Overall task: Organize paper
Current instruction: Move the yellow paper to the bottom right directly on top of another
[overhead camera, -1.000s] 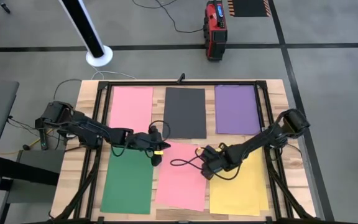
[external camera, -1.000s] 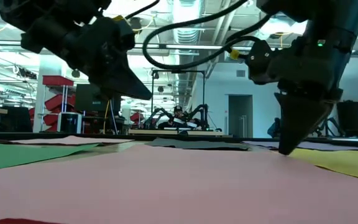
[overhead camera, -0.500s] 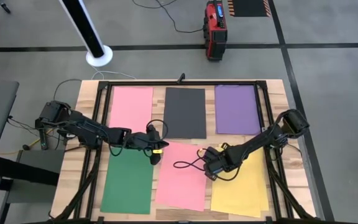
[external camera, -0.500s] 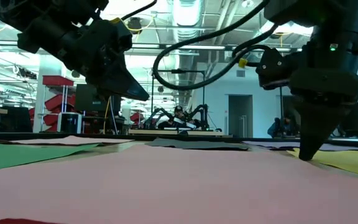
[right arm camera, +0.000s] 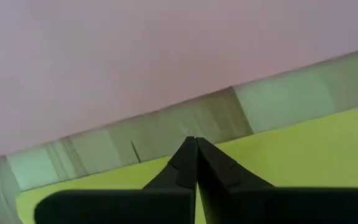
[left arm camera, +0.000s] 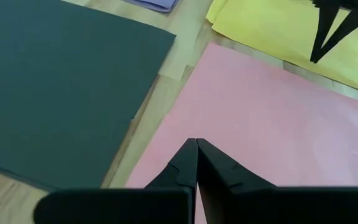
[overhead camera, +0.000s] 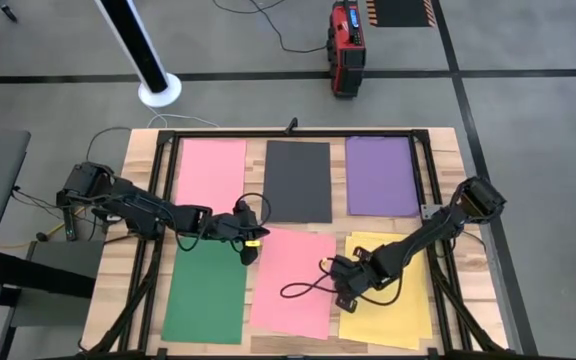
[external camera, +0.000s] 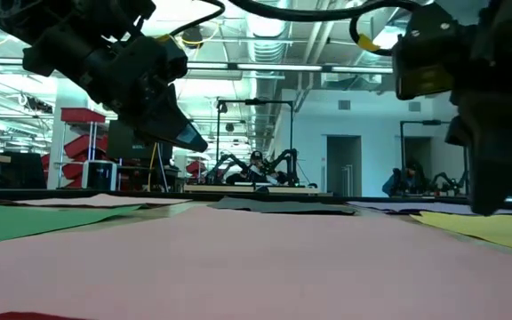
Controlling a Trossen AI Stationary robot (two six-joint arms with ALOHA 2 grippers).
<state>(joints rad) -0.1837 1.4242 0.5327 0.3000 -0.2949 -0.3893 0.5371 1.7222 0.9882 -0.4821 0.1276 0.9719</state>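
On the pale wooden desk (overhead camera: 446, 140) lie six thin, flat, matte rectangular sheets of paper. Far row: pink sheet (overhead camera: 211, 172), dark grey sheet (overhead camera: 298, 181), purple sheet (overhead camera: 382, 175). Near row: green sheet (overhead camera: 206, 292), a second pink sheet (overhead camera: 293, 283), yellow sheet (overhead camera: 388, 295). A black metal frame (overhead camera: 298, 132) borders the desk.

My left pincer (overhead camera: 250, 252) hangs above the far left corner of the near pink sheet, tips pressed together. My right pincer (overhead camera: 346, 296) sits over the wooden strip between the near pink and yellow sheets, also pressed together.

Compared with one second ago, my right pincer has travelled toward the near edge of the desk, and the yellow sheet's far edge, formerly under my arm, is exposed; my left pincer has hardly moved.

From overhead all six colours are visible. At desk level the sheets flatten to slivers, with a workshop interior behind. My left wrist view alone shows the grey sheet's smooth surface (left arm camera: 55, 87); both wrist views show the wood grain (right arm camera: 166, 134) between the sheets.
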